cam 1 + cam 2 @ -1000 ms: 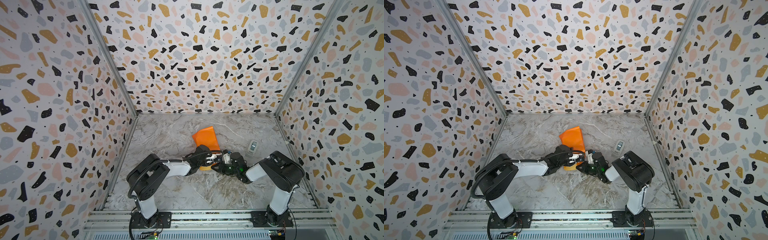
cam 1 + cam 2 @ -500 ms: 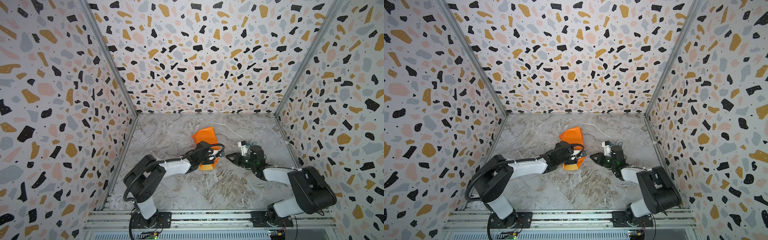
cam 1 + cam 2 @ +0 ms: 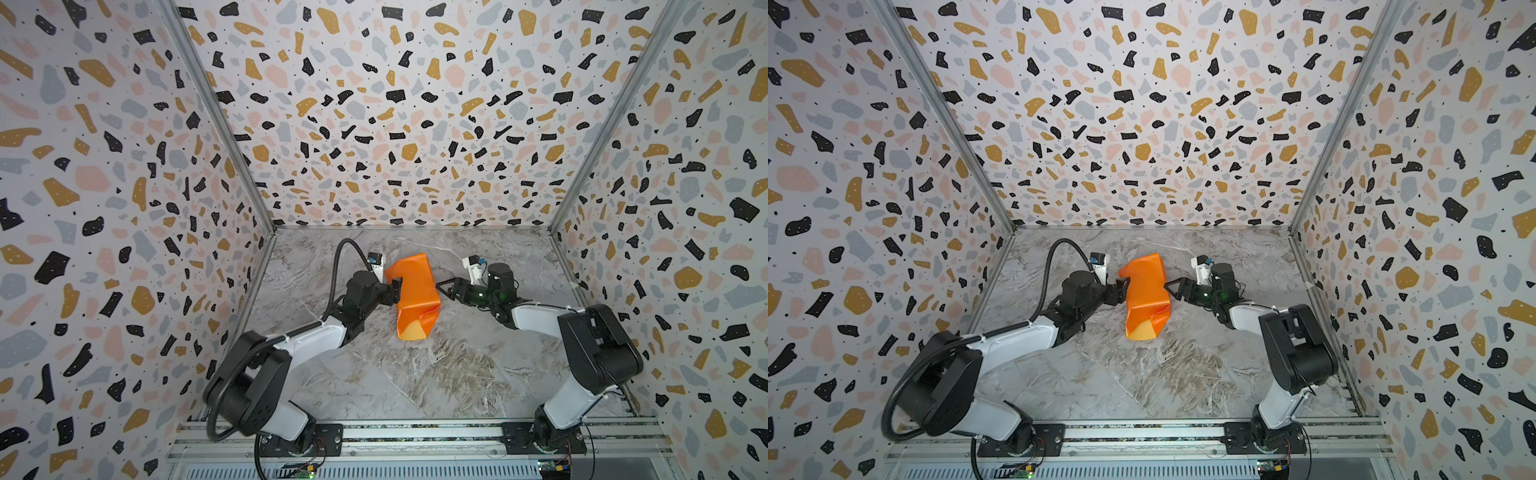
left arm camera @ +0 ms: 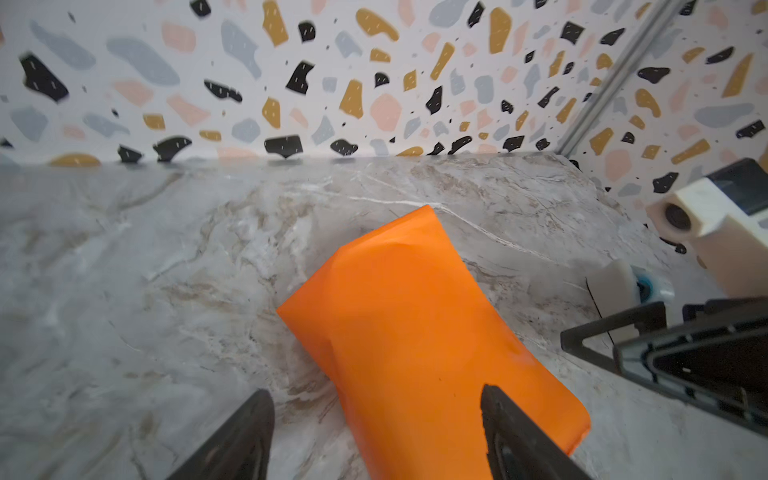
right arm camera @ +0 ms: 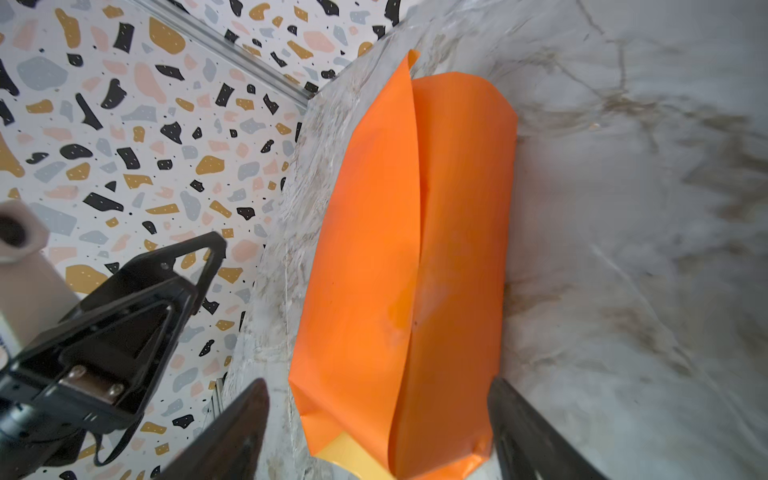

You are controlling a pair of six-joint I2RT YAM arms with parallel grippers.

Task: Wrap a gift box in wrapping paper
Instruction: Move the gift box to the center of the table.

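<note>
The wrapping paper [image 3: 415, 297] [image 3: 1148, 299] lies folded into a long orange bundle at mid-table, with its mustard-yellow face [image 3: 411, 332] showing at the near end. The gift box is hidden. My left gripper [image 3: 395, 291] [image 3: 1123, 289] is open at the bundle's left edge. In the left wrist view [image 4: 376, 395] one finger hangs over the orange paper [image 4: 415, 332] and the other over bare table. My right gripper [image 3: 444, 291] [image 3: 1172, 291] is open just right of the bundle, not touching it. The right wrist view [image 5: 378, 384] looks along the paper [image 5: 407, 249].
The marble table [image 3: 415, 382] is closed in by speckled walls on the left [image 3: 124, 249], back [image 3: 415, 166] and right [image 3: 665, 249]. A metal rail [image 3: 415, 432] with both arm bases runs along the front edge.
My right gripper has let go at the bundle's near end, risen toward the back wall and opened wide. My left gripper has opened further and shifted back along the bundle's left edge.
</note>
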